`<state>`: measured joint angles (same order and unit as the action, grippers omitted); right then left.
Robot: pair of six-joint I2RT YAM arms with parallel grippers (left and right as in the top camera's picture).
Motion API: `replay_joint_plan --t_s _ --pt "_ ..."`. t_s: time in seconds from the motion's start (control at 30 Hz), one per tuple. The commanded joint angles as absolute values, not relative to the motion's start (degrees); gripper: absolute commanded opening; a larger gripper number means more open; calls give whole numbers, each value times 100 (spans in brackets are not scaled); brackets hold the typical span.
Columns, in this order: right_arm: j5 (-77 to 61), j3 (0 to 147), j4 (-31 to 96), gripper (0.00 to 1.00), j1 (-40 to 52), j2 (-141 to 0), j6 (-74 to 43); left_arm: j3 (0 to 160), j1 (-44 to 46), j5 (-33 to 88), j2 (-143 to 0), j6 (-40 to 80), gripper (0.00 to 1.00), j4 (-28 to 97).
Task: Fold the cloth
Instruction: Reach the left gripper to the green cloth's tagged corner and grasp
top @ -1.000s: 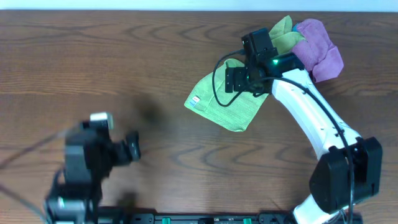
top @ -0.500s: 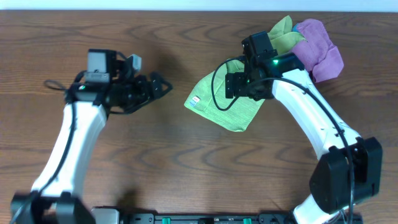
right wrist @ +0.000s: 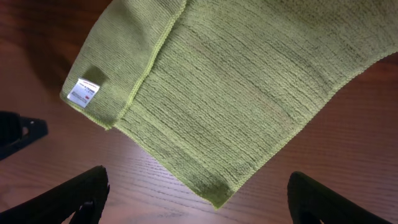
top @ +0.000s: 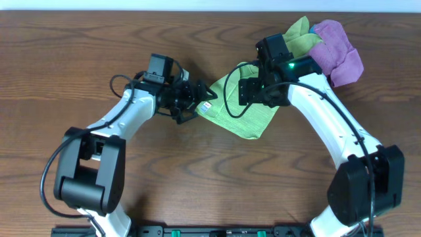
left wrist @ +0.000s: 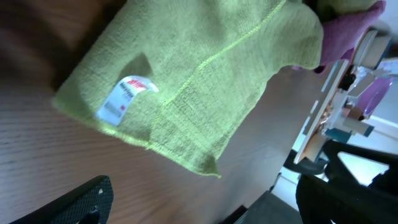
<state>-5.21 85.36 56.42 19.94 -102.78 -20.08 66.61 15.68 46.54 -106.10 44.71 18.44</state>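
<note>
The brown wooden table (top: pixel 99 52) is carrying the lime-green square microfibre cloth (top: pixel 248 117) toward 1 o'clock of centre, unmoved; the left gripper (top: pixel 202 102), swung in from 9 o'clock, is hovering wide open at its labelled corner; the right gripper (right wrist: pixel 199 205) is still hanging wide-jawed over it.

The overhead camera looks straight down from far above on the whole table (top: pixel 79 52), with both arms in frame. The left wrist camera looks out between the left gripper's (top: pixel 200 100) fingers (left wrist: pixel 81 199), close on the green cloth (left wrist: pixel 205 74) ahead of its tips, while the right wrist camera looks between the right gripper's (top: pixel 255 89) fingers at the same cloth just beneath them. All three views share the cloth's corner with the white label (right wrist: pixel 83 92), nearest the left gripper.
</note>
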Motion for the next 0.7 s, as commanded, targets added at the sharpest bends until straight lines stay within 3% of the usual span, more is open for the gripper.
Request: replay_joint_plan --t_s 0.0,0.67 --pt "-541 8538 5669 92 1968 -10318 -1922 6740 1636 4692 -10724 4991 95 1697" --pt "-541 8538 5717 90 1968 -10318 -1922 6615 1966 3701 -10866 5408 95 1693"
